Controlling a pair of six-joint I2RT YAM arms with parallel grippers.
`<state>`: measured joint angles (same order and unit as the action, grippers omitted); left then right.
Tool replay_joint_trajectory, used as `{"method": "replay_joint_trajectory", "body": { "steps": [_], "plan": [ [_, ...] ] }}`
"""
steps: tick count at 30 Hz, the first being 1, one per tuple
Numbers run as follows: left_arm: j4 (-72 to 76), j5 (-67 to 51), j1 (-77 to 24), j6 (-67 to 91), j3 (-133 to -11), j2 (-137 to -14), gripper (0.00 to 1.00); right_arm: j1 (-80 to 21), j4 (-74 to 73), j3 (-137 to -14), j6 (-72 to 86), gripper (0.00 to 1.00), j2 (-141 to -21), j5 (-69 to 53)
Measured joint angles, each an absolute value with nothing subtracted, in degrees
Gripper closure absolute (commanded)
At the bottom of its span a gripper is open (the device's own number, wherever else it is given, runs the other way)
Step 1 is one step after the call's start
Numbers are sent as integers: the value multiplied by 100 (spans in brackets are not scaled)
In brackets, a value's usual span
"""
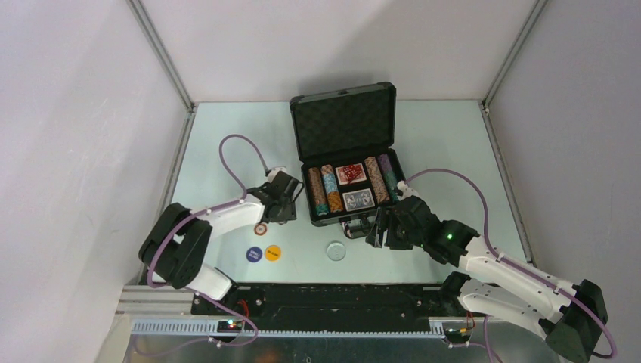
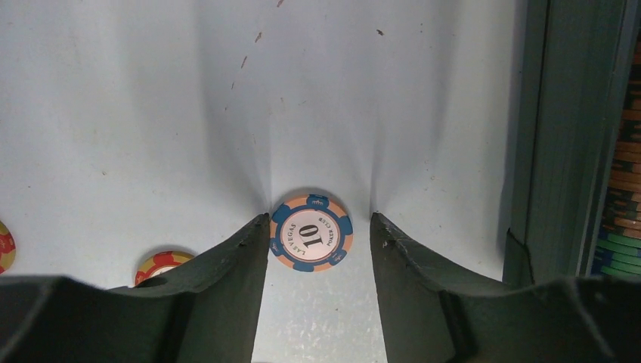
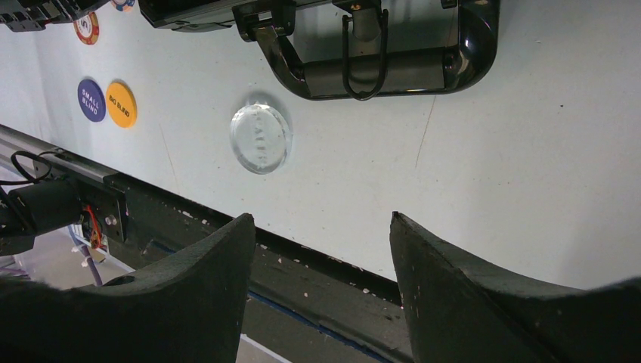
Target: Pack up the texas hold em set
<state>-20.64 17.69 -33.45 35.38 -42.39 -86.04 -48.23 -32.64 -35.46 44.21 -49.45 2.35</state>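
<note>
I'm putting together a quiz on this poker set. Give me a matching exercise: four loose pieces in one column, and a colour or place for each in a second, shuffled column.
Pieces:
1. small blind button
2. big blind button
3. dealer button
4. chip marked 10

Colour or place:
A. clear
B. orange
C. on the table between the left jaws
D. purple

Pairs: 1-D, 2-B, 3-A, 4-C

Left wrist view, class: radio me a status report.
Left gripper open, straddling flat blue-and-peach 10 poker chip. Right gripper open, empty. Open black hard case close beside; nothing blocking.
</note>
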Motion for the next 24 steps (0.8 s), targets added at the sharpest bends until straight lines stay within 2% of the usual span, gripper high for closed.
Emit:
{"method": "replay_joint_trajectory", "body": {
  "steps": [17,24],
  "plan": [
    [-2202,1776,-3345,3489,-4136,-8462,45,-4882,-3107,-3546,4440,31,-5140,211],
    [-2255,1776,-3352,3492,-4176,-8490,54,-4901,-3096,-3546,4442,31,-5166,211]
  ]
}}
